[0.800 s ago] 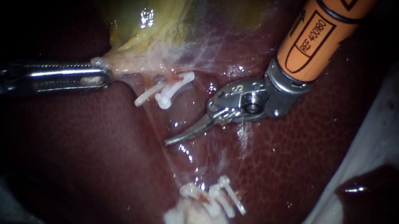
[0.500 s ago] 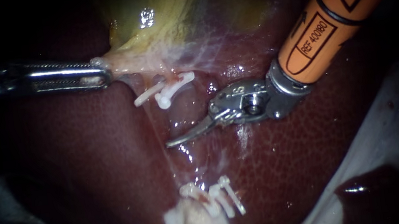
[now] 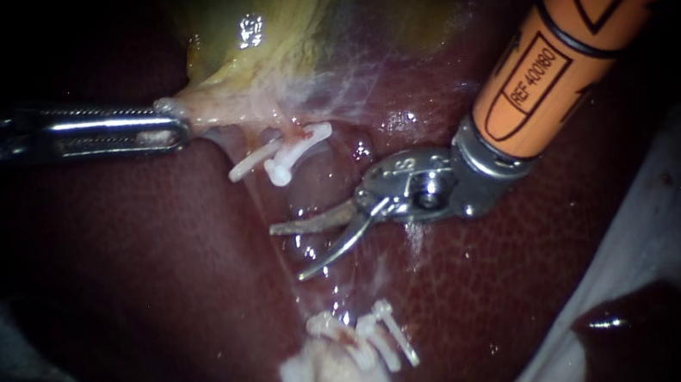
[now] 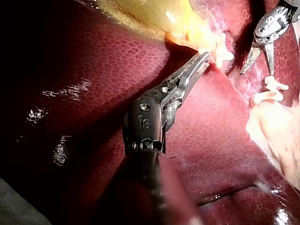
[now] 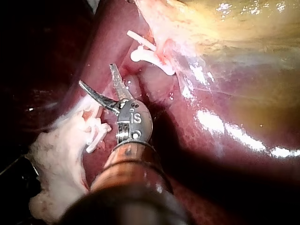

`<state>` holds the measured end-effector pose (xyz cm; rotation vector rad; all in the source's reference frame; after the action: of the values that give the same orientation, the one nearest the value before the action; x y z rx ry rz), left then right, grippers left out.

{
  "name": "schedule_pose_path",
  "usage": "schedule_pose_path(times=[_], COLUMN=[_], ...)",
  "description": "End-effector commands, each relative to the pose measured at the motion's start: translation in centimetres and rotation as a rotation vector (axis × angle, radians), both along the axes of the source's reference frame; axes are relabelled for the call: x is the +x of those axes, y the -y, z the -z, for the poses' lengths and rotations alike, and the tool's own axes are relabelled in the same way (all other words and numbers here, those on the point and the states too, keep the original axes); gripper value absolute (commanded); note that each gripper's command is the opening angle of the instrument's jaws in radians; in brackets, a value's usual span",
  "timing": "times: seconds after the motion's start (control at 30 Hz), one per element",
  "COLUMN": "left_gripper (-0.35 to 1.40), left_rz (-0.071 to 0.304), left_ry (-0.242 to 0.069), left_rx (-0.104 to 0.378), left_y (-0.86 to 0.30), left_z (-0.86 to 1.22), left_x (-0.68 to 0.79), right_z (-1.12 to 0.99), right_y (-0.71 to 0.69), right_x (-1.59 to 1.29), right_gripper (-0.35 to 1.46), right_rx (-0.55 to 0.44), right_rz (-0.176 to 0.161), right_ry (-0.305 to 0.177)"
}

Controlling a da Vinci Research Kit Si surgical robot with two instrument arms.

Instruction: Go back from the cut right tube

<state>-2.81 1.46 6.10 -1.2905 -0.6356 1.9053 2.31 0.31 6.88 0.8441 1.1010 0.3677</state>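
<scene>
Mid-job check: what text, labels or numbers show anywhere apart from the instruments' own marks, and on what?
None: the clips, liver and gallbladder bear no text.
Printed marks stand only on the right instrument and the left instrument; not read off here.

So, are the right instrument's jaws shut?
No: the right instrument has its two jaws spread apart, with a clear gap and nothing gripped between them.
</scene>
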Motion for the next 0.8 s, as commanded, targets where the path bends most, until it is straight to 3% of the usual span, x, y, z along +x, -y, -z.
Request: schedule_pose_path(times=[0.03, 0.13, 0.23, 0.37, 0.43, 0.5, 0.67, 0.8], left_gripper=[-0.35, -0.35, -0.35, -0.35, -0.35, -0.35, -0.35, -0.35], left_rz=[0.0, 0.0, -0.001, -0.001, -0.001, -0.001, -0.001, -0.001], left_ry=[0.0, 0.0, 0.0, 0.0, 0.0, 0.0, 0.0, 0.0], left_rx=[0.0, 0.0, 0.0, 0.0, 0.0, 0.0, 0.0, 0.0], left_y=[0.0, 0.0, -0.01, -0.01, -0.01, -0.01, -0.01, -0.01], left_z=[0.0, 0.0, -0.01, -0.01, -0.01, -0.01, -0.01, -0.01], left_x=[0.0, 0.01, 0.01, 0.02, 0.02, 0.02, 0.02, 0.02], right_z=[0.03, 0.08, 0.12, 0.18, 0.23, 0.3, 0.57, 0.81], right_y=[0.02, 0.08, 0.1, 0.12, 0.11, 0.09, -0.03, -0.14], right_x=[-0.07, -0.28, -0.49, -0.76, -0.87, -0.99, -1.16, -1.21], right_gripper=[1.45, 1.45, 1.45, 1.45, 1.45, 1.45, 1.45, 1.45], right_rx=[-0.024, -0.107, -0.194, -0.307, -0.362, -0.419, -0.523, -0.554], right_rz=[-0.066, -0.208, -0.246, -0.27, -0.266, -0.239, -0.114, -0.058], right_ry=[0.033, 0.11, 0.136, 0.16, 0.178, 0.217, 0.361, 0.458])
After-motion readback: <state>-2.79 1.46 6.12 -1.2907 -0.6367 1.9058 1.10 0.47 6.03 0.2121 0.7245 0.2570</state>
